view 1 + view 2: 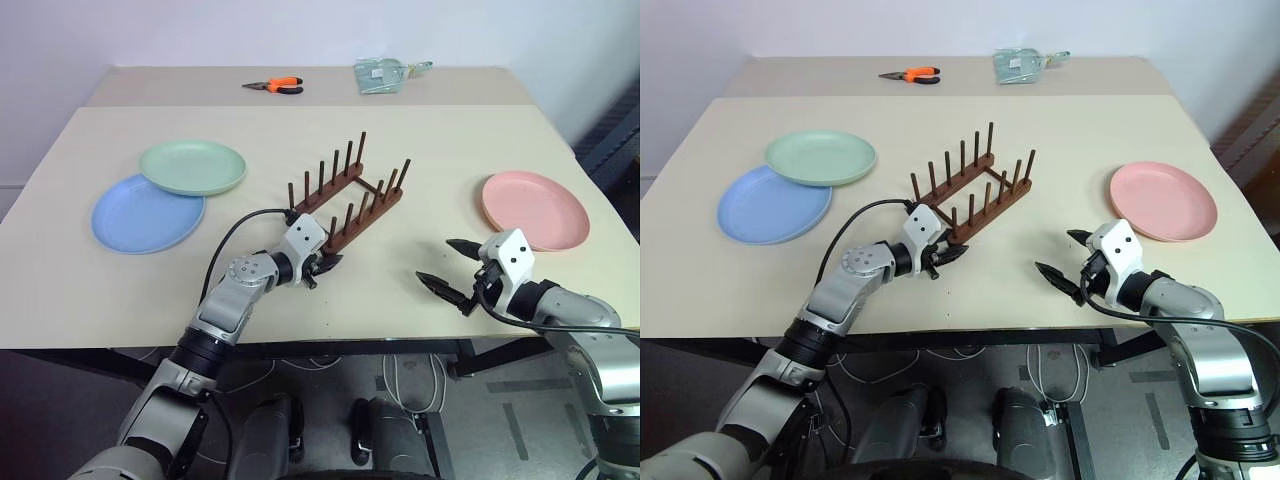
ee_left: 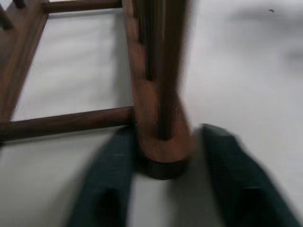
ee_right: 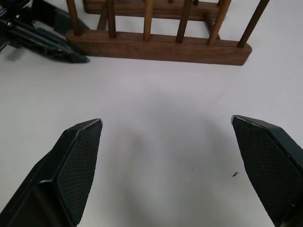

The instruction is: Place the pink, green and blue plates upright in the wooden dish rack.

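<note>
A pale beige desk [image 1: 120,290] stands against a plain white wall [image 1: 200,30], with a second desk surface [image 1: 180,88] butted behind it. Grey floor [image 1: 520,410] shows below the front edge, with cables [image 1: 405,375] lying on it. The light is soft and even.

Three plates lie on the table: one pink [image 1: 534,209], one green [image 1: 193,166], one blue [image 1: 146,213]. One wooden dish rack [image 1: 347,196], one pair of pliers [image 1: 273,86], one packet [image 1: 382,75].

Bare tabletop [image 1: 430,190] is left between the rack [image 1: 348,196] and the pink plate [image 1: 534,209]. The rack's near end is blocked by the left end effector [image 1: 326,264], its fingers astride the rail.
</note>
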